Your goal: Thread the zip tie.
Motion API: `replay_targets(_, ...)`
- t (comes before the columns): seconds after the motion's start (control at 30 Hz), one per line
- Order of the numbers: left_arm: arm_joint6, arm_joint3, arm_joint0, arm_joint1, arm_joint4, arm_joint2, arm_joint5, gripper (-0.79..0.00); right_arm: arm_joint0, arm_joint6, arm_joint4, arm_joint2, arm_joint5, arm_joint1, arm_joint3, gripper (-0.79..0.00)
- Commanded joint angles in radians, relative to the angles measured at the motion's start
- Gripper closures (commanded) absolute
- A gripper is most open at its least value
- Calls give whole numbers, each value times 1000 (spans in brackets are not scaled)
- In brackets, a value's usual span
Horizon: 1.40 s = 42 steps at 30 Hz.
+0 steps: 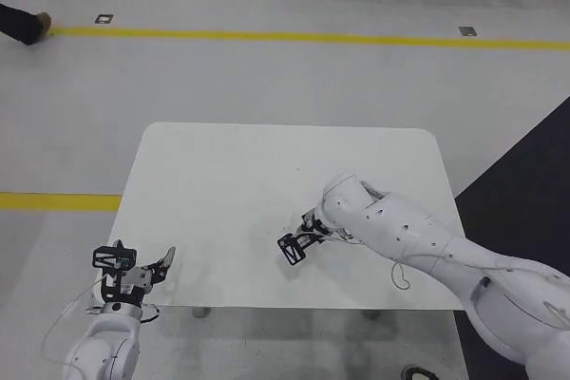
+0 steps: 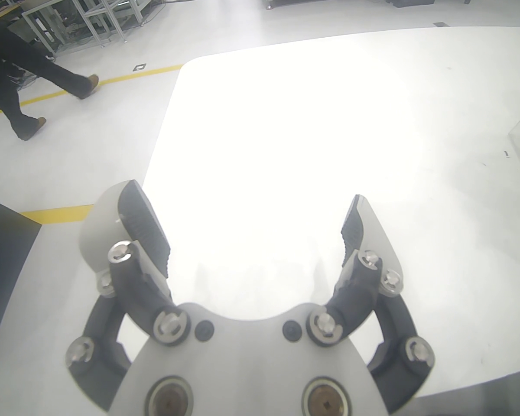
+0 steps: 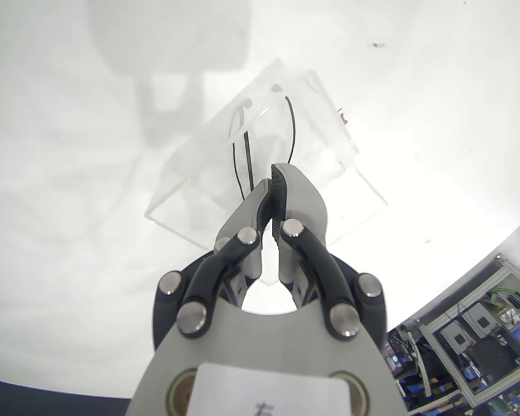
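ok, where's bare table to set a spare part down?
Free: far half of the table, from far edge to the right gripper; also the near strip between left gripper and right gripper. Crowded: around the clear block holding the zip tie, at the right gripper.

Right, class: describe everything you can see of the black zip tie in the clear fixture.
The zip tie is thin, black and plastic-looking. It passes through two holes in the clear acrylic fixture lying on the white table, bowing into a loop. Its strands end behind the tips of the shut right gripper; whether they pinch it cannot be told.
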Motion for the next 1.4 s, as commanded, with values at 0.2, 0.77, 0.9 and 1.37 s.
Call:
replay_targets(0.2,0,0,0,0,0,0,0,-785,-10,-30,-77,0,0,9,-23,0)
replay_targets(0.77,0,0,0,0,0,0,0,-785,-5,-62,-48,0,0,137,-190,0)
replay_targets(0.9,0,0,0,0,0,0,0,-785,-5,-62,-48,0,0,137,-190,0)
replay_targets(1.37,0,0,0,0,0,0,0,-785,42,-52,27,0,0,174,-254,0)
